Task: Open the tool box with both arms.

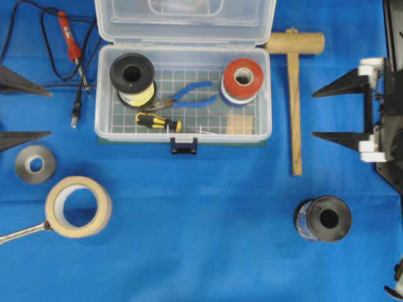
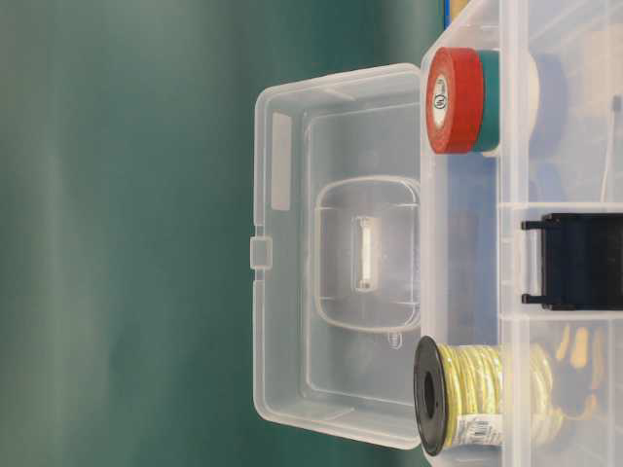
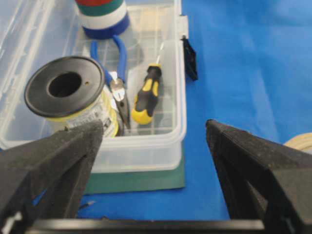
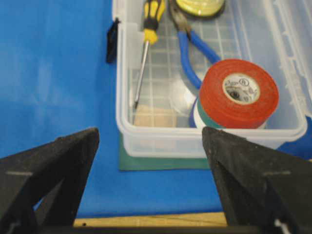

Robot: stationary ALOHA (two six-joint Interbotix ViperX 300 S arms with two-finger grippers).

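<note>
On blue cloth, clear tool box (image 1: 182, 94) lid up, left tool (image 1: 25, 107) and right tool (image 1: 334, 113) spread wide, empty

The right gripper (image 4: 148, 141) stands wide open, its 2 black fingers (image 4: 48, 170) low in the foreground. Between and beyond them lies the open tool box (image 4: 146, 139), holding red tape (image 4: 239, 95), a screwdriver (image 4: 146, 34) and blue-handled pliers (image 4: 190, 51).

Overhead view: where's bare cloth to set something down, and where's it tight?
Free: the wide blue stretch in front of the tool box, between the masking tape roll and the black spool. Smaller strip between the mallet and the right gripper. Crowded: left side, with soldering iron, its cables, the grey tape roll and the left gripper.
</note>
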